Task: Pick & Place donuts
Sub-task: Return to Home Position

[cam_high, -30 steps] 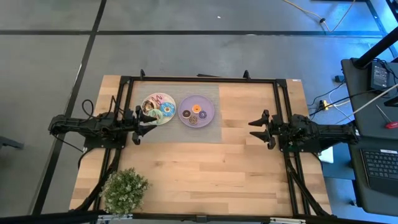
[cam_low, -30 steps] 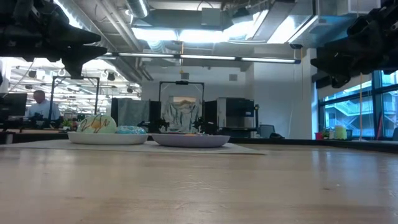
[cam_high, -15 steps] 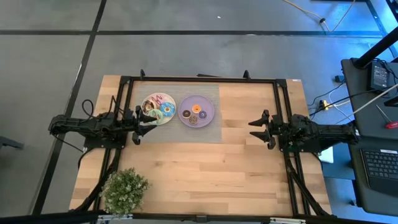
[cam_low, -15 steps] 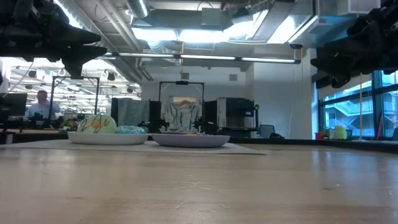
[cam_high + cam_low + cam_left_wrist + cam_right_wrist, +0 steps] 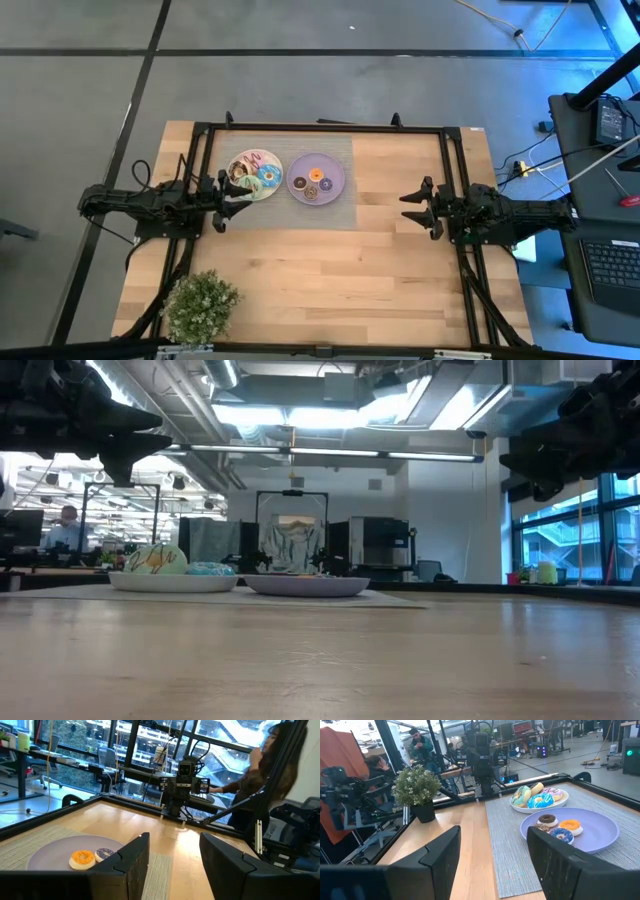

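1. Donuts [image 5: 540,800]: in the left wrist view, the left gripper's [image 5: 174,840] own fingers [image 5: 130,865] hide all but the orange and purple minis. In the low view, the plate walls hide the minis.
2. White plate [image 5: 170,584] holds four large donuts: pink, blue, green and one darker (half hidden from the right wrist).
3. Lilac plate [image 5: 600,827], just beside it at 3 o'clock, holds four minis: orange, purple, dark-brown and one of unclear colour.
4. Both plates sit on a grey mat [image 5: 340,212] toward the table's 12 o'clock.
5. The left gripper is released and empty, near the white plate's 8 o'clock.
6. Right gripper [image 5: 493,832] is spread and empty, well apart at the lilac plate's 4 o'clock.
7. Potted plant [image 5: 200,305] stands at the table's 7 o'clock.
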